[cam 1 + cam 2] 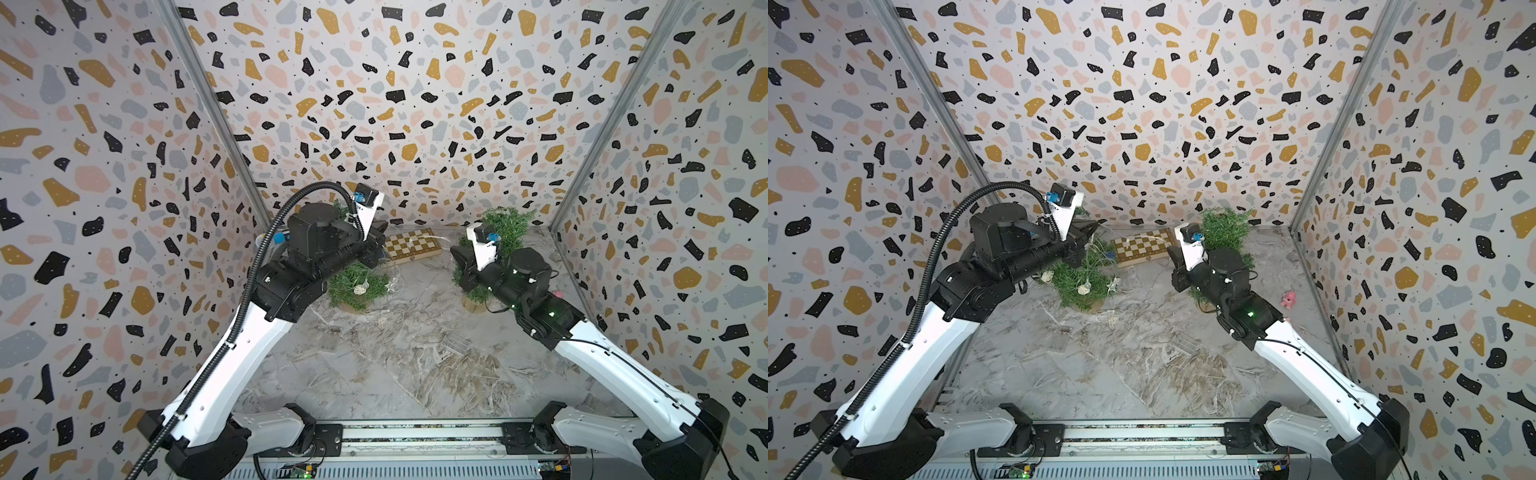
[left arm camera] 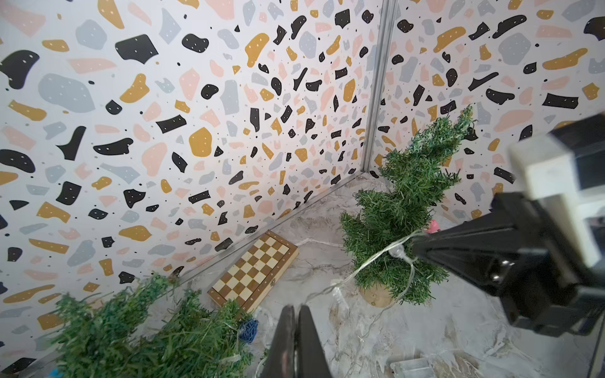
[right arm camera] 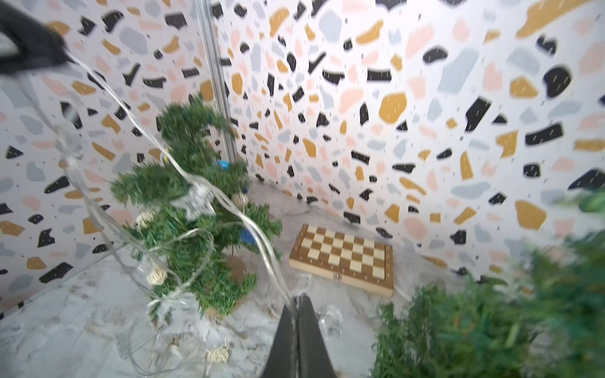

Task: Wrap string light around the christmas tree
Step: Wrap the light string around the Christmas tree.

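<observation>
String light (image 2: 397,252) stretched between two robot grippers. Left gripper (image 2: 294,309) and right gripper (image 3: 297,299) each have jaws pressed together on its clear wire. Slack loops drape the decorated christmas tree (image 3: 193,248) (wicker balls (image 3: 156,276), a star (image 1: 1113,286)). A plain tree (image 2: 402,209) and chessboard (image 1: 411,245) stand nearby on the marble tabletop (image 1: 395,365).

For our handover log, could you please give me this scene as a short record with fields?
Decorated tree: small green Christmas tree with wicker balls
Bare tree: small green undecorated tree, upright
String light: clear wire, runs between both sets of fingers, loops over decorated tree
Left fingers: shut on string light
Right fingers: shut on string light
Also present: closed chequered wooden chessboard
</observation>
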Robot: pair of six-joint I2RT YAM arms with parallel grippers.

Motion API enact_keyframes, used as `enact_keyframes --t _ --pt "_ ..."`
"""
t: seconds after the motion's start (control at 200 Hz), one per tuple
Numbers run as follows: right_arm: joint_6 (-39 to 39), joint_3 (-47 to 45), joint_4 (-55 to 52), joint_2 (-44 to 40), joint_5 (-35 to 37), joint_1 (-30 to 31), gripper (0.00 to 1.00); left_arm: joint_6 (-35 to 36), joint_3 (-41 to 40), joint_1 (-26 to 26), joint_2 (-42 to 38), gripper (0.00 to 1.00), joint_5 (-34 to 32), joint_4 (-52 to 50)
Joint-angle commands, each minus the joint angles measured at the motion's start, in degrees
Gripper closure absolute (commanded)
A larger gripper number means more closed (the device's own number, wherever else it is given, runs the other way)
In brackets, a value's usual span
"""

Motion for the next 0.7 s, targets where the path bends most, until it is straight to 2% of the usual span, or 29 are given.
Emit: enact_keyframes --t 0.0,0.385,0.696 --pt "-4.92 7.19 -2.96 -1.4 -0.21 -0.22 1.0 2.93 1.18 0.29 1.21 1.0 -3.69 2.88" --pt "-10.22 25.03 -6.18 6.45 -1.34 -1.29 1.0 12.24 4.23 0.38 2.99 1.0 -12.74 3.16" --pt "-13.73 28.58 -5.37 4.77 6.29 -2.49 1.0 15.27 4.31 1.52 3.08 1.0 -32.66 8.09"
